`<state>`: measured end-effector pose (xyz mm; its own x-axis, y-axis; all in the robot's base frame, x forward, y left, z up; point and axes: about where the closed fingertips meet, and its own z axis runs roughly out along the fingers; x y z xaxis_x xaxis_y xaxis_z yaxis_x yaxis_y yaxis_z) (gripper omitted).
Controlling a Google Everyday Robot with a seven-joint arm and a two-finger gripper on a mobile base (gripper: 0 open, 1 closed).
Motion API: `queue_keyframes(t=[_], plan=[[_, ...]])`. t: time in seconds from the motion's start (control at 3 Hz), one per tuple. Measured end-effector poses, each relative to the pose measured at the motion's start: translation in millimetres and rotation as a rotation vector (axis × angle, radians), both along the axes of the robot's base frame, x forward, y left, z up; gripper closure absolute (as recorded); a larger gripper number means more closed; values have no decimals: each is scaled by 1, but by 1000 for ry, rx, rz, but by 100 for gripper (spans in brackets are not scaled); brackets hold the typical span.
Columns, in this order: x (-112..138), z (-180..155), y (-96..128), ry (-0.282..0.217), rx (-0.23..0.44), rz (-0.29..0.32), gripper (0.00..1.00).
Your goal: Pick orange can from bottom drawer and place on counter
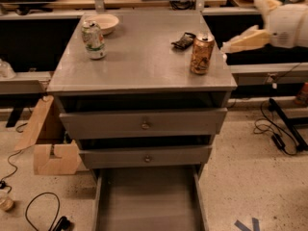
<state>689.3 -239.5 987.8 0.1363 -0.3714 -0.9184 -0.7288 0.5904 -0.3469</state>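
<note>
The orange can [201, 54] stands upright on the counter [139, 61], near its right front edge. My gripper [230, 45] hangs off the counter's right side, a short way from the can and not touching it. Its pale fingers [248, 39] point left toward the can and hold nothing. The bottom drawer [149, 201] is pulled out at the foot of the cabinet, and its grey floor is bare.
A green-and-white can [93, 40] and a pale bowl [107, 22] sit at the counter's back left. A small black object [183, 40] lies behind the orange can. A cardboard box [48, 148] and cables lie on the floor to the left. Wooden benches stand behind.
</note>
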Motion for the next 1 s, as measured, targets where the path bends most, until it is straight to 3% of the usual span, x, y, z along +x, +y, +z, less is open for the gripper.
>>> queue_keyframes(t=[0.33, 0.67, 1.0], plan=[[-42, 28, -33, -39, -99, -90, 0], [-95, 50, -36, -101, -287, -232, 0], [-118, 66, -28, -165, -410, -332, 0]])
